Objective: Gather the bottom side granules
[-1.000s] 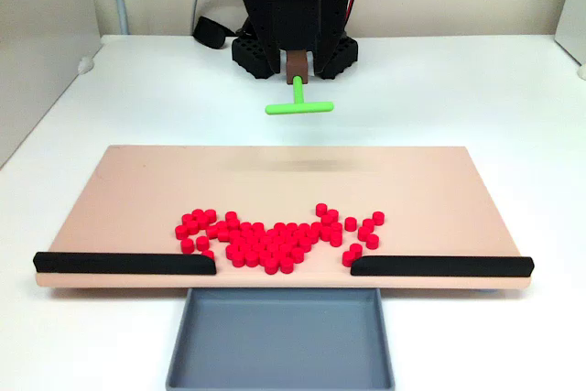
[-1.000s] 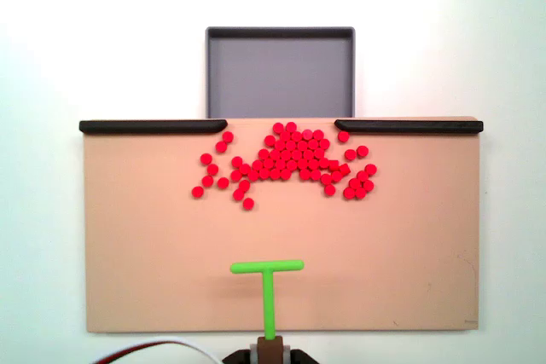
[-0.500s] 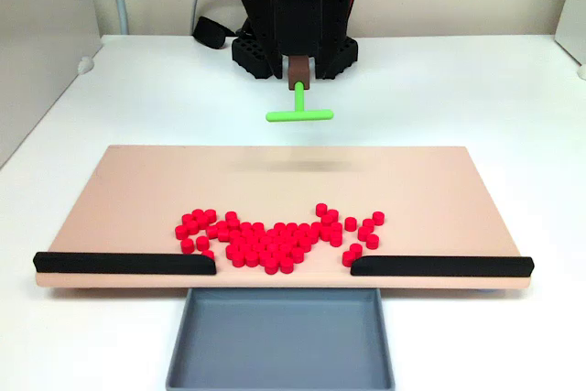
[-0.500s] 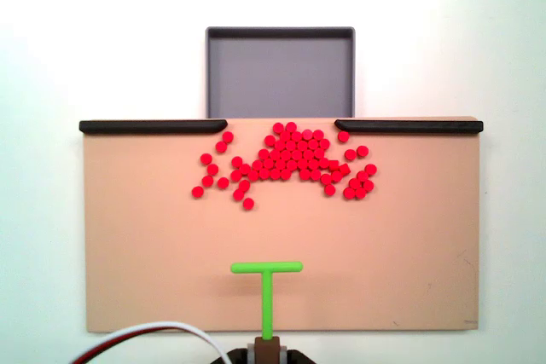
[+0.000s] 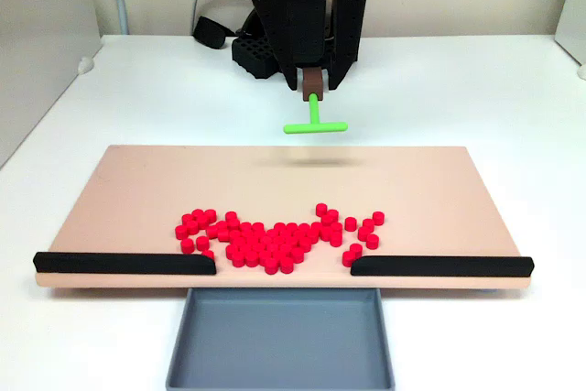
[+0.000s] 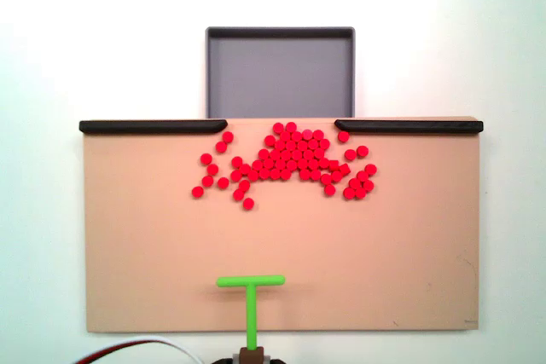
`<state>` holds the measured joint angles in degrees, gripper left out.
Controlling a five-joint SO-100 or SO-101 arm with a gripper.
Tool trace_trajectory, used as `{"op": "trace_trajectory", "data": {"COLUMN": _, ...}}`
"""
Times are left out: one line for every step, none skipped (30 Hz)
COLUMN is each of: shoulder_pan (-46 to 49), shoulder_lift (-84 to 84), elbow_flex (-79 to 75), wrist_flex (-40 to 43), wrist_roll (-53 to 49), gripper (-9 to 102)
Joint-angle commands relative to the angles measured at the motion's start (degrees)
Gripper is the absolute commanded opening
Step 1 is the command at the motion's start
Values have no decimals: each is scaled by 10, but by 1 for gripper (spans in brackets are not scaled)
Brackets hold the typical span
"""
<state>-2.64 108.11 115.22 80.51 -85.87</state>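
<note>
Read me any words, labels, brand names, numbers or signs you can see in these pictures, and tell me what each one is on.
None: no readable text shows in either fixed view.
The tan board, the two black rails, the grey tray, the red granules and the green T-shaped tool are all plain and unmarked.
The black arm shows rows of holes, no lettering.
</note>
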Motion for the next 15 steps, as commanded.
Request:
{"op": "trace_trajectory", "data": {"shoulder_pan": -4, "shoulder_lift": 28, "elbow_flex": 25, "wrist_flex": -29, "wrist_roll": 7, "gripper": 0}}
{"op": "trace_trajectory", "data": {"shoulder_pan": -4, "shoulder_lift": 30, "elbow_flex": 33, "wrist_flex": -40, "wrist_roll": 9, "gripper": 0}}
{"op": "trace_trajectory", "data": {"shoulder_pan": -4, "shoulder_lift": 33, "elbow_flex": 43, "wrist_flex": -50, "wrist_roll": 11, "gripper": 0}}
{"op": "trace_trajectory", "data": {"shoulder_pan": -5, "shoulder_lift": 34, "elbow_flex": 52, "wrist_flex": -62, "wrist_roll": 13, "gripper": 0}}
{"op": "trace_trajectory", "data": {"shoulder_pan": -6, "shoulder_lift": 36, "elbow_flex": 61, "wrist_flex": -73, "wrist_roll": 16, "gripper": 0}}
{"op": "trace_trajectory", "data": {"shoulder_pan": -7, "shoulder_lift": 38, "elbow_flex": 69, "wrist_flex": -84, "wrist_roll": 18, "gripper": 0}}
{"op": "trace_trajectory", "data": {"shoulder_pan": -8, "shoulder_lift": 39, "elbow_flex": 77, "wrist_flex": -95, "wrist_roll": 21, "gripper": 0}}
{"op": "trace_trajectory", "data": {"shoulder_pan": -9, "shoulder_lift": 39, "elbow_flex": 85, "wrist_flex": -105, "wrist_roll": 22, "gripper": 0}}
{"op": "trace_trajectory", "data": {"shoulder_pan": -10, "shoulder_lift": 38, "elbow_flex": 90, "wrist_flex": -112, "wrist_roll": 23, "gripper": 0}}
{"op": "trace_trajectory", "data": {"shoulder_pan": -10, "shoulder_lift": 35, "elbow_flex": 91, "wrist_flex": -119, "wrist_roll": 25, "gripper": 0}}
{"op": "trace_trajectory", "data": {"shoulder_pan": -10, "shoulder_lift": 30, "elbow_flex": 91, "wrist_flex": -123, "wrist_roll": 25, "gripper": 0}}
{"op": "trace_trajectory", "data": {"shoulder_pan": -10, "shoulder_lift": 25, "elbow_flex": 91, "wrist_flex": -127, "wrist_roll": 25, "gripper": 0}}
{"op": "trace_trajectory", "data": {"shoulder_pan": -11, "shoulder_lift": 19, "elbow_flex": 92, "wrist_flex": -132, "wrist_roll": 26, "gripper": 0}}
{"op": "trace_trajectory", "data": {"shoulder_pan": -11, "shoulder_lift": 16, "elbow_flex": 96, "wrist_flex": -142, "wrist_roll": 31, "gripper": 0}}
{"op": "trace_trajectory", "data": {"shoulder_pan": -11, "shoulder_lift": 11, "elbow_flex": 98, "wrist_flex": -150, "wrist_roll": 33, "gripper": 0}}
